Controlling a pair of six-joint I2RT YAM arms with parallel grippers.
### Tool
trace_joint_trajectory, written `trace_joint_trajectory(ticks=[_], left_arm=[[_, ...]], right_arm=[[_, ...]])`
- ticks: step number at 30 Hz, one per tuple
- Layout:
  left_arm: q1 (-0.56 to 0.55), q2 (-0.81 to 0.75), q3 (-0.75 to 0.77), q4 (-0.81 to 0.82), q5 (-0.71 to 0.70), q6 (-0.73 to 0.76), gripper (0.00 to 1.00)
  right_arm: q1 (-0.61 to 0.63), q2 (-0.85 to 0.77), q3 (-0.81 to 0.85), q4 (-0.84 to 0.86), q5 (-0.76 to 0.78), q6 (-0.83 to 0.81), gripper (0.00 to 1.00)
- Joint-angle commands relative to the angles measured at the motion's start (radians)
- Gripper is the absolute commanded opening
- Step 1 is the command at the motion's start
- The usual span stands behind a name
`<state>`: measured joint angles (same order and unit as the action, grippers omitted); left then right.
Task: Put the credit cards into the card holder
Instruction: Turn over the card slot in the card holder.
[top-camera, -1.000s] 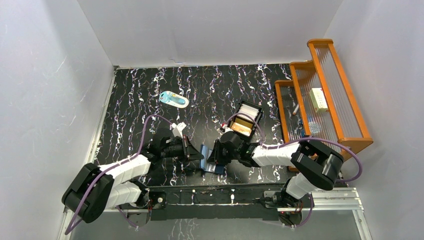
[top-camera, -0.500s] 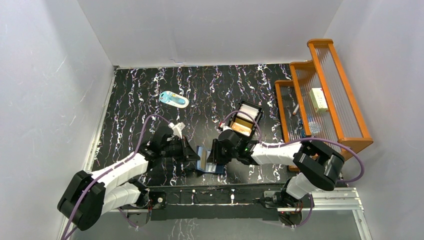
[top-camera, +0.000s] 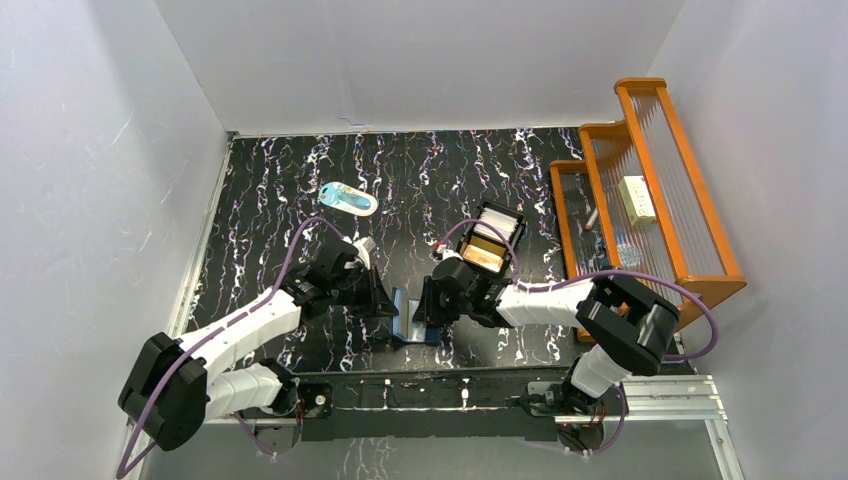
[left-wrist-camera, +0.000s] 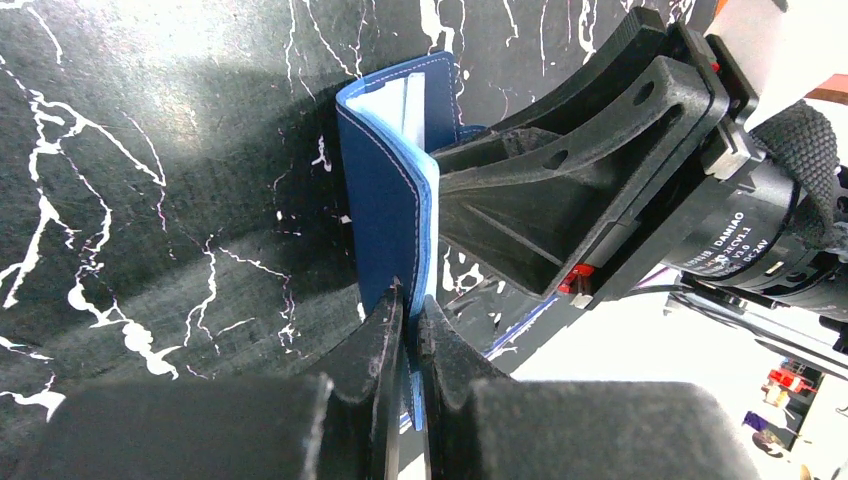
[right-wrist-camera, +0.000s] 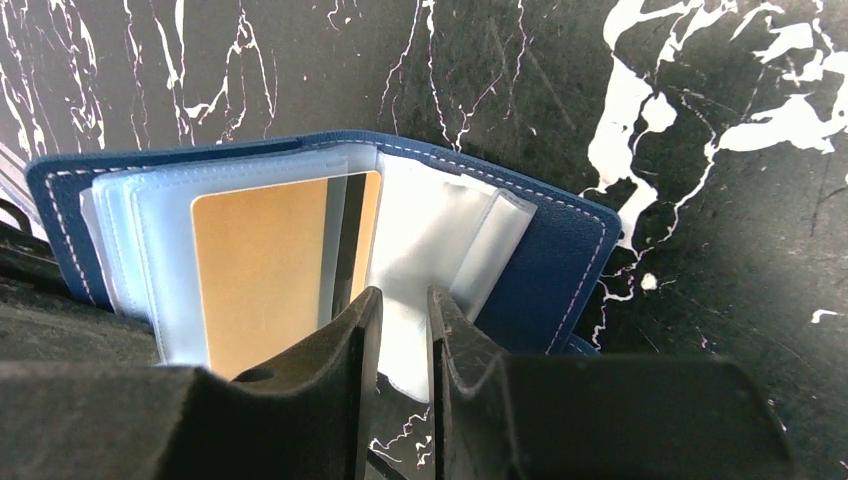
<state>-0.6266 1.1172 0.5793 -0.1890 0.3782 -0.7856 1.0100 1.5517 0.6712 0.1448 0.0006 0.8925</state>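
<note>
The navy card holder stands half open on its edge near the table's front, between both grippers. My left gripper is shut on the edge of its navy cover. In the right wrist view the card holder shows its clear pockets, and a golden-tan credit card sits inside one of them. My right gripper hovers at a clear pocket flap, its fingers a narrow gap apart with nothing clamped between them. More credit cards, a golden-tan one and white ones, lie in a black box tray.
The black box tray stands just behind my right gripper. A pale-blue-and-white oval item lies at the back left. A tiered orange wooden rack with small items lines the right edge. Grey walls enclose the table.
The card holder and the left gripper have shifted slightly left. The left wrist has swung farther back while keeping its grip.
</note>
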Motion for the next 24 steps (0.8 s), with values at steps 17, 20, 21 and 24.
trace_joint_trajectory(ticks=[17, 20, 21, 24], left_arm=[[-0.046, 0.076, -0.052, 0.26, 0.108, -0.093, 0.0], [-0.064, 0.091, -0.04, 0.235, 0.077, -0.077, 0.0], [-0.068, 0.1, -0.035, 0.231, 0.072, -0.075, 0.0], [-0.083, 0.131, -0.018, 0.215, 0.048, -0.071, 0.0]], right_arm=[[-0.003, 0.012, -0.014, 0.04, 0.024, -0.01, 0.32], [-0.002, 0.013, -0.01, 0.036, 0.021, -0.013, 0.34], [-0.003, 0.013, -0.009, 0.033, 0.019, -0.015, 0.34], [-0.004, -0.001, -0.003, -0.003, 0.037, -0.016, 0.37]])
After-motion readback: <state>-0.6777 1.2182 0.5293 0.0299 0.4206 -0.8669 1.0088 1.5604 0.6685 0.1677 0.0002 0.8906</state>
